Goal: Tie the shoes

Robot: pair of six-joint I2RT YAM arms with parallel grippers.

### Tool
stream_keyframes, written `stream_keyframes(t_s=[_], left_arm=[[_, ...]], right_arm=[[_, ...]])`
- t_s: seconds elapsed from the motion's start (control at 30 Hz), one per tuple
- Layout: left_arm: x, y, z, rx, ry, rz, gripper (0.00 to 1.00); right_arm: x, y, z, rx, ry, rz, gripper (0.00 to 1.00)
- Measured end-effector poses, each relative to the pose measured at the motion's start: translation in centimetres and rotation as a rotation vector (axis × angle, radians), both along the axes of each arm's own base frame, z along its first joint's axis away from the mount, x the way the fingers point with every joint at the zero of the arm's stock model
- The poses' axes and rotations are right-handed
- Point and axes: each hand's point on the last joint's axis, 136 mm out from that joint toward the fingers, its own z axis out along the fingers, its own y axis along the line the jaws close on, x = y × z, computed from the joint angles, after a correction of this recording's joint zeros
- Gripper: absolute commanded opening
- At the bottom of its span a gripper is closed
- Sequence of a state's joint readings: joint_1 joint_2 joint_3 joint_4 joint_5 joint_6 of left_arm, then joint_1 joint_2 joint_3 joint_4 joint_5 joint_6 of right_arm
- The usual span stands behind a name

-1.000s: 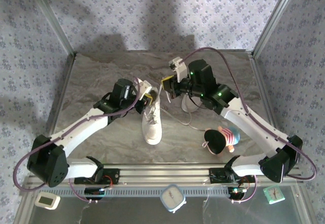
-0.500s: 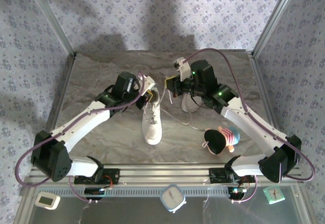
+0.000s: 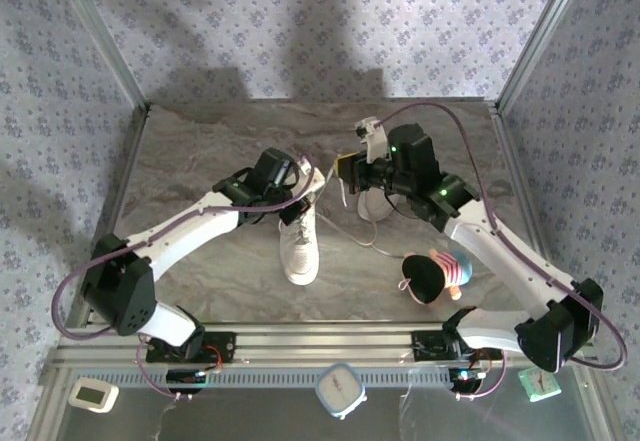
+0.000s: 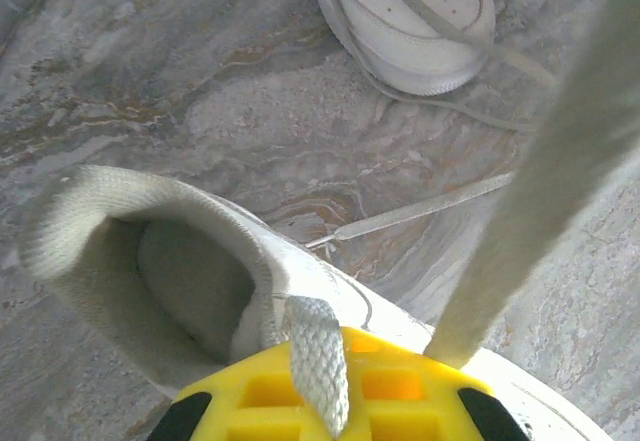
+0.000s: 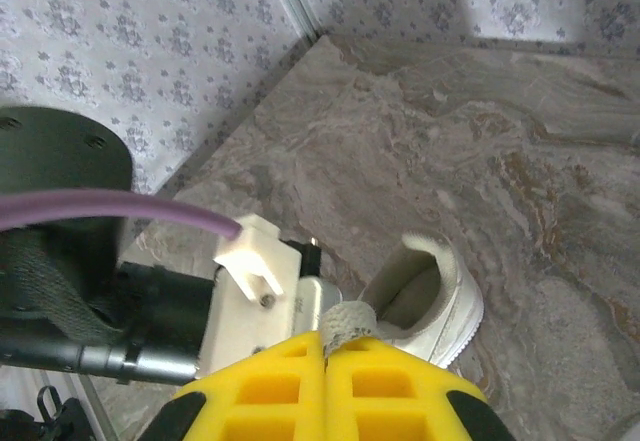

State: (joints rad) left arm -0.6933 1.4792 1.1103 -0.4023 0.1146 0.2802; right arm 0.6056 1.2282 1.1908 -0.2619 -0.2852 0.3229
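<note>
both arms angled inward, left pincer (image 4: 322, 411) and right pincer (image 5: 325, 373) close together, each clamped on a lace (image 4: 314, 356)

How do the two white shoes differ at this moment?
The middle shoe has laces pinched and lifted by the shut left gripper and right gripper; the other shoe has a lace draped loose across its toe. The middle shoe sits in the open; the other shoe lies partly under the right arm. Both are white low-top sneakers.

The right arm (image 3: 480, 231) hides most of one shoe (image 3: 370, 206); a near lace (image 4: 560, 161) is blurred.
</note>
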Motion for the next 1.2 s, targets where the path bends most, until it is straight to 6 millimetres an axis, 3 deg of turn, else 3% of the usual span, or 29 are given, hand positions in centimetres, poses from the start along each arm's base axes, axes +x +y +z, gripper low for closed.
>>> stream_keyframes(t_s=[0.37,0.63,0.77,1.0,1.2], left_arm=[[-0.6,-1.4,0.3,-0.073,0.056,-0.022,0.0],[-1.8,-2.0,3.7,-0.225,0.05,-0.023,0.0],[-1.7,-1.2,7.0,-0.34,0.0,0.017,0.0],[-2.4,2.6,12.7,-0.58,-0.146,0.114,0.0],[-3.7,3.4,14.1,-0.675,-0.182,0.112,0.0]], right_arm=[[-0.4,-1.9,-0.5,0.017,0.012,-0.041,0.0],[-1.7,-2.7,1.4,0.056,-0.026,-0.021,0.0],[-3.0,-1.1,2.3,0.066,-0.037,0.077,0.0],[-6.7,3.8,5.1,0.048,-0.114,0.282,0.0],[-7.5,6.1,5.6,0.029,-0.138,0.36,0.0]])
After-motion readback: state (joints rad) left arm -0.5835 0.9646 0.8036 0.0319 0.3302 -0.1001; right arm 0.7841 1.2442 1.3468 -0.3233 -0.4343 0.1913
